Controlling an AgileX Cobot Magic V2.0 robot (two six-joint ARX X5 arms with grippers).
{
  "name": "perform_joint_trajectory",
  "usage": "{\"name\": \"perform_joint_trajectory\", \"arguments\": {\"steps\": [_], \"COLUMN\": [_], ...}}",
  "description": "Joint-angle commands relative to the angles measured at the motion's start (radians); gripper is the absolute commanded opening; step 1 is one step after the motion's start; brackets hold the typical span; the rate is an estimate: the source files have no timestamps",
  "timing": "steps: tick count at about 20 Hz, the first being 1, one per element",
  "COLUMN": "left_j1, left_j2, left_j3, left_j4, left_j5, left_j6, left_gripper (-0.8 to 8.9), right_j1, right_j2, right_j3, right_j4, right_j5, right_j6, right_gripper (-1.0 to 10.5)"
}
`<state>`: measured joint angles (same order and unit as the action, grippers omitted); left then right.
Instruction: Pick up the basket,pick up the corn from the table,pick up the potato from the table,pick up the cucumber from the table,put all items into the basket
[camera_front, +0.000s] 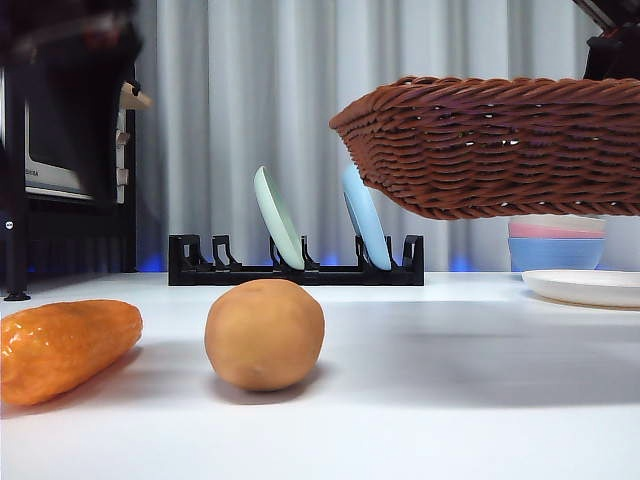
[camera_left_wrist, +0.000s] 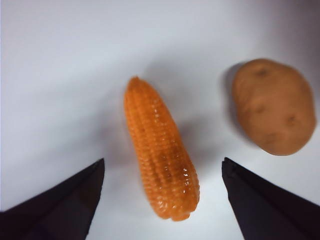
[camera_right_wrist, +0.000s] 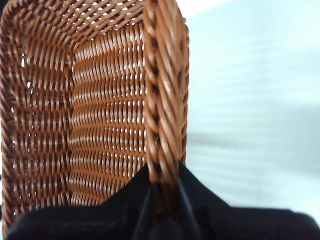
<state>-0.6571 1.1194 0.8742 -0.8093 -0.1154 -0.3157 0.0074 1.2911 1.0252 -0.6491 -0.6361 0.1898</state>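
L gripper (camera_left_wrist: 162, 200) spread wide above corn (camera_left_wrist: 160, 150); R gripper (camera_right_wrist: 162, 200) pinching raised basket (camera_right_wrist: 100, 100) rim

Black dish rack (camera_front: 296, 272) holding green plate (camera_front: 278, 218) and blue plate (camera_front: 361, 217), stacked bowls (camera_front: 556, 244), white plate (camera_front: 588, 287), microwave (camera_front: 62, 130)

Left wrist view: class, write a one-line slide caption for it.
Open left gripper poised over the corn on the white table, potato lying beside it.

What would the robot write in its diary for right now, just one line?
right tool: shut on basket rim, basket off table | left tool: open over corn | potato: on table | cucumber: unseen
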Motion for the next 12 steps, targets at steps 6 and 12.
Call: {"name": "perform_joint_trajectory", "arguments": {"steps": [6, 12], "left_j1": [0.144, 0.143], "left_j2": [0.082, 0.264], "left_j3": [-0.138, -0.138], "left_j4": [0.193, 0.285], "left_j5": [0.200, 0.194], "left_j6": [0.032, 0.032], "left_gripper": [3.95, 3.95], "right_j1": [0.000, 0.000], "right_j2": [-0.005, -0.005], "right_j3": [0.006, 0.006], "right_j4": [0.016, 0.016], "right_j5": [-0.013, -0.012], "right_j6": [-0.008, -0.008], "right_gripper": [-0.2, -0.2]}}
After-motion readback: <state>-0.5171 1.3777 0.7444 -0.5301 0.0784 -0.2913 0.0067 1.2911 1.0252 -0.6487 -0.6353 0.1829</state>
